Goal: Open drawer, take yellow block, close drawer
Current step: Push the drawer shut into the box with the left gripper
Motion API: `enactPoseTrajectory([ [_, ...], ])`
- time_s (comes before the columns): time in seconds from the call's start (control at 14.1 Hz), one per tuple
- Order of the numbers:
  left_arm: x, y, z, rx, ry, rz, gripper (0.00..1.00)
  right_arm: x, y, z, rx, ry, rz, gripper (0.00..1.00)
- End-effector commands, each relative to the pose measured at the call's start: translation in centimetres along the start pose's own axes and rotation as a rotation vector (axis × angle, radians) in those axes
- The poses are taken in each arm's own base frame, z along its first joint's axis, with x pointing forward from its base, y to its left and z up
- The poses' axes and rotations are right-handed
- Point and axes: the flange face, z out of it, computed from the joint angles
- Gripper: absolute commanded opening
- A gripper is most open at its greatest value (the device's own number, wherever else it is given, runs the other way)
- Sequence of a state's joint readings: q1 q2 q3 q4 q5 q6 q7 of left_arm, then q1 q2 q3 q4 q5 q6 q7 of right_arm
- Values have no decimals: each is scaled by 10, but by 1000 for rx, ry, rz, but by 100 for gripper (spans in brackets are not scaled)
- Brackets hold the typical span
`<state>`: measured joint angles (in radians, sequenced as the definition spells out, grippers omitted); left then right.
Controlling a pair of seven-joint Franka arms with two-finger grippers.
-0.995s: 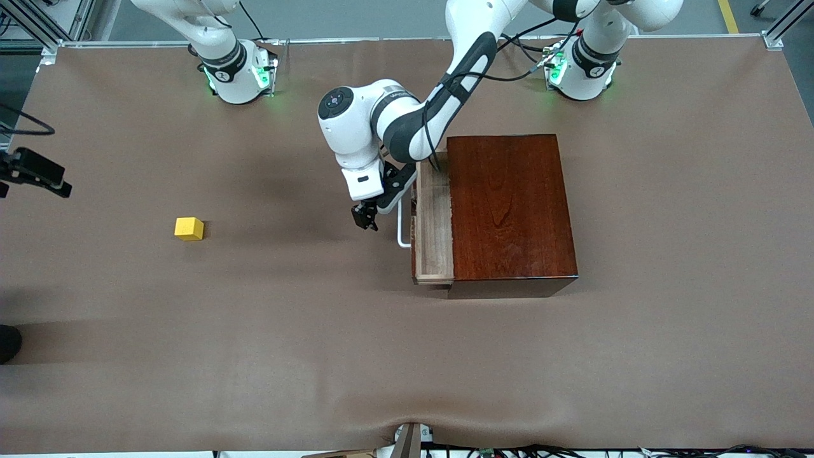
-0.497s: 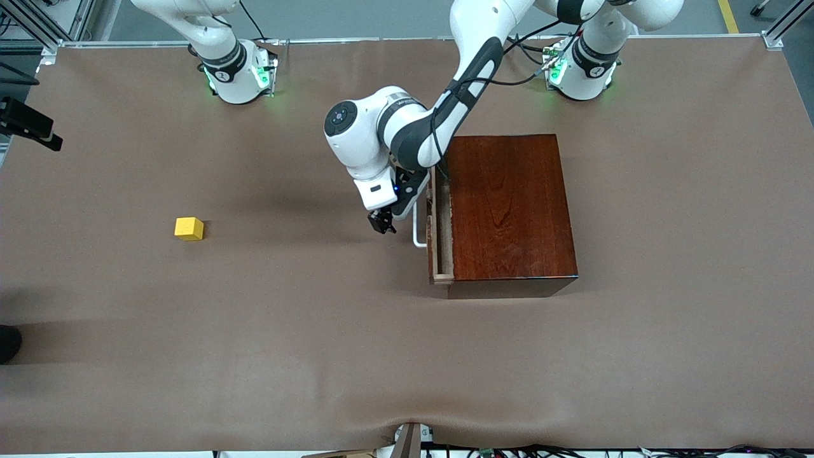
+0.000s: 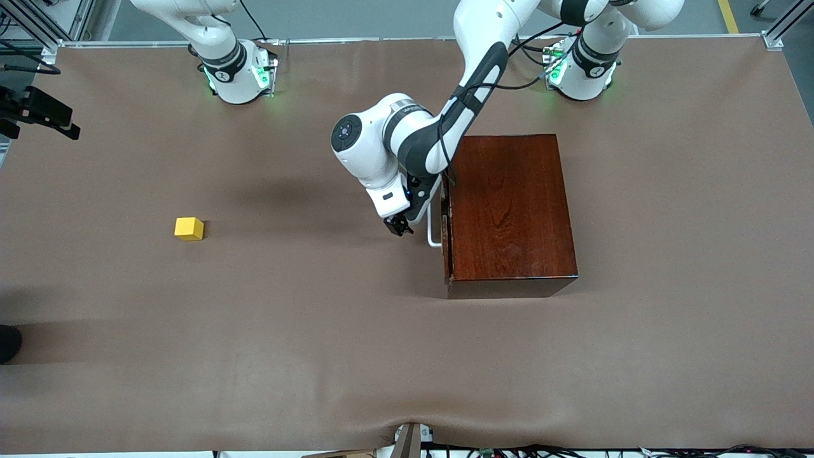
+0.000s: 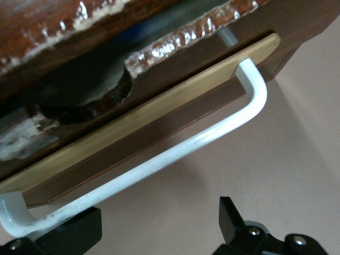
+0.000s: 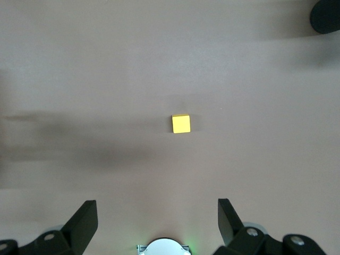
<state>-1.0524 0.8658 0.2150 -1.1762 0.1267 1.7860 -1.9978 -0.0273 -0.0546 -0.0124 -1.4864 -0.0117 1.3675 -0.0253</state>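
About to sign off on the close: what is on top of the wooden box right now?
The wooden box has nothing resting on its top; only the left arm crosses above one corner. The drawer is pushed almost fully in, so its inside is hidden.

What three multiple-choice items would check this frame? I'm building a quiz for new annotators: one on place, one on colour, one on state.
1. Where is the yellow block?
A. in the drawer
B. on the table, toward the right arm's end
C. on the box

2. What colour is the drawer's handle?
A. white
B. black
C. yellow

3. How is the drawer?
A. pulled fully out
B. removed
C. nearly shut

Answers: 1 B, it lies on bare cloth; 2 A, a white bar; 3 C, its front sits almost flush with the box.
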Motion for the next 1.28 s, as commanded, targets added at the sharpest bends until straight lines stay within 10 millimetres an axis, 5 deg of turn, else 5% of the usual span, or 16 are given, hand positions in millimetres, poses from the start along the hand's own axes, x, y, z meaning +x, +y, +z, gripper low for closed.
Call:
enactPoseTrajectory([
  [0.0,11,-8,5,43,24,16,100,-7,2,-3,2,20,13,100],
  [0.71,27,-8,6,96,45,2,100,-7,1,-4,-20,21,12,100],
  [1.07,11,-1,-35,-46,-75,4,100,-6,3,-4,-18,26,15,100],
  [1.21,22,1,-61,-95,-122,-9,100,-5,5,-4,-16,27,18,100],
])
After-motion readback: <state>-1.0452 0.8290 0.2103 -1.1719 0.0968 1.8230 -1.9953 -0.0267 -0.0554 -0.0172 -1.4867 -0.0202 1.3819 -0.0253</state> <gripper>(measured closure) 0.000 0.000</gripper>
